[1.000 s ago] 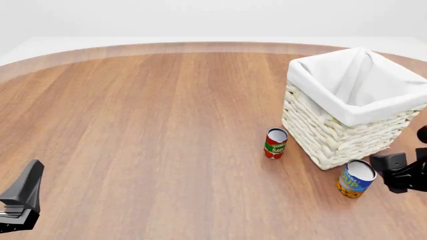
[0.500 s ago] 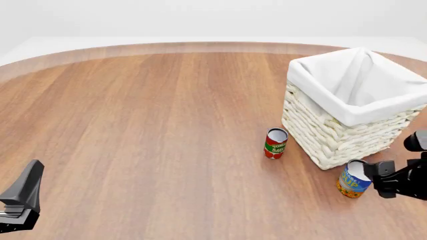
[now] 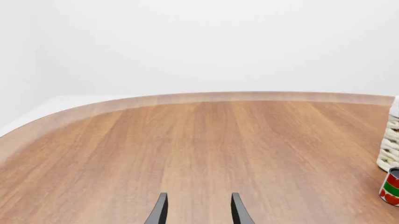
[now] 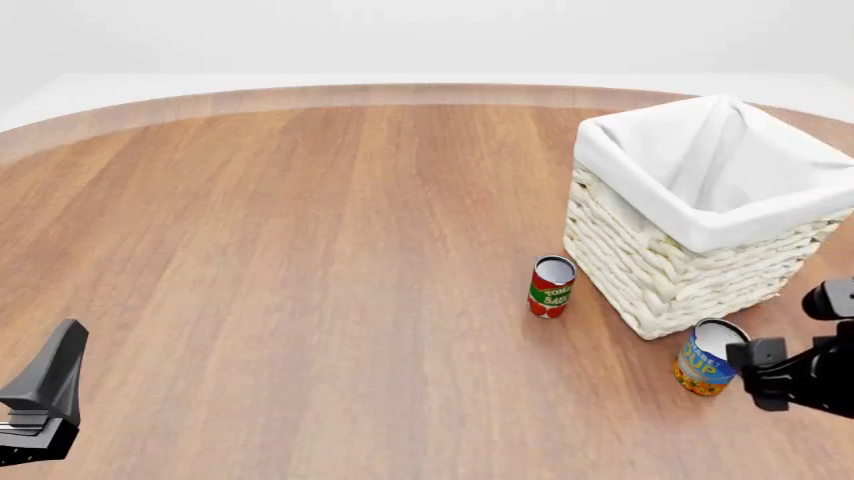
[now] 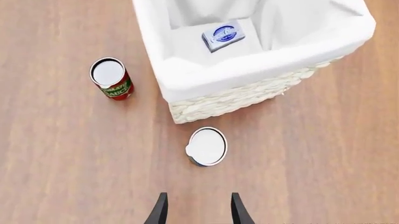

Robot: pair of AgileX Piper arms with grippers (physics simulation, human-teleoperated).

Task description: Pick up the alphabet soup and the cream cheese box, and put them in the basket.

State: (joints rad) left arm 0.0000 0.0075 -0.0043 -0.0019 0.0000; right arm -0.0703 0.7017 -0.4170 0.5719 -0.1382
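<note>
Your left end effector (image 3: 196,213) sits at the near left edge of the tabletop (image 4: 294,250), well away from every object. In the left wrist view its two fingertips stand apart with bare wood between them. From that camera you can just see the red-and-green tomato sauce can (image 3: 391,187) and a sliver of wicker at the frame's edge.

Your right end effector (image 5: 196,211) is at the near right, hanging above the tabletop and looking down. Its fingers are spread, nothing held between them. In the front view its dark body is just beside the alphabet soup (image 4: 707,359), on the can's right, and you cannot tell from there whether they touch. The right wrist view shows the soup's silvery-white top (image 5: 207,146) ahead of the fingertips, clear of them.

The alphabet soup stands upright on the wood, close to the near corner of the basket (image 4: 667,270) and outside it. The tomato sauce can (image 4: 550,287) stands upright further left, near the basket's left wall but apart from it.

Beyond the cans, the basket sits on the right side of the tabletop, its white lining folded over the rim. The cream cheese box (image 5: 224,35) lies flat on the lining inside it, seen only in the right wrist view.
</note>
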